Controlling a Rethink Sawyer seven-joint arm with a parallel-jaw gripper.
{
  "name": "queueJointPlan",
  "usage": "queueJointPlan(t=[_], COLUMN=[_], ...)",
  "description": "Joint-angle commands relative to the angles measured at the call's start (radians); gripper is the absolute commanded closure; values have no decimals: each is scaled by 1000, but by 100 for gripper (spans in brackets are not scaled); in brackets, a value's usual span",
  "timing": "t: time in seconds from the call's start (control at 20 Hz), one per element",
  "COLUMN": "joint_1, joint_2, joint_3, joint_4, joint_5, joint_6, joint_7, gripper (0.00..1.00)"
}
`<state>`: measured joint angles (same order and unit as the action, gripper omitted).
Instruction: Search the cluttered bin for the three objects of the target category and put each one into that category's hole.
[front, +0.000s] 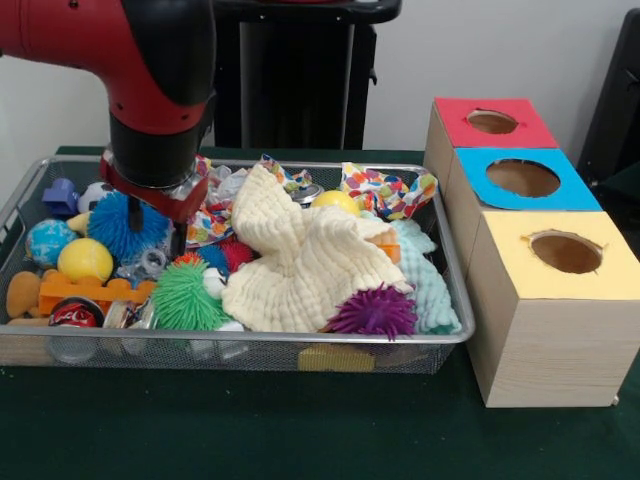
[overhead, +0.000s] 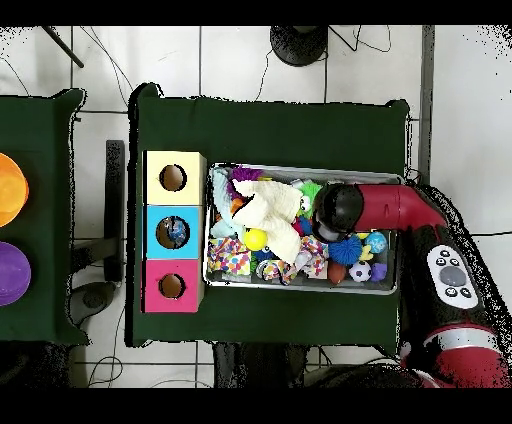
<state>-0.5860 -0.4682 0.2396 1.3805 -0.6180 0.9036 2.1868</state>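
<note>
- Right now the hand (front: 155, 215) hangs low over the left part of the wire bin (front: 452, 300), just above the blue spiky ball (front: 122, 226); it is open, the fingers spread wide.
- The task does not name the category, but spiky balls look the likeliest set of three: blue at 9 o'clock in the bin, green (front: 184, 297) at 7 o'clock, purple (front: 375, 312) at 5 o'clock, seen from the front.
- Judged best: drop straight onto the blue ball's middle, since soft spikes may slip from an off-centre grip.
- The cream cloth (front: 300, 262) lies in the middle; keep clear of it, or it may lift along.
- The three boxes (front: 545, 330) stand at 3 o'clock on the counter (front: 250, 430); carry high over the bin rim.
</note>
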Motion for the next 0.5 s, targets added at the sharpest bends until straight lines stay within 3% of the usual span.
queueJointPlan(t=[0.05,0.15,0.5], joint_1=[69,103,131], joint_2=[34,20,44], joint_3=[-107,-151,-204], joint_4=[36,20,-21], joint_5=[-112,-126,-86], joint_6=[-175,-176,-185], joint_7=[146,173,140], gripper=[0,0,0])
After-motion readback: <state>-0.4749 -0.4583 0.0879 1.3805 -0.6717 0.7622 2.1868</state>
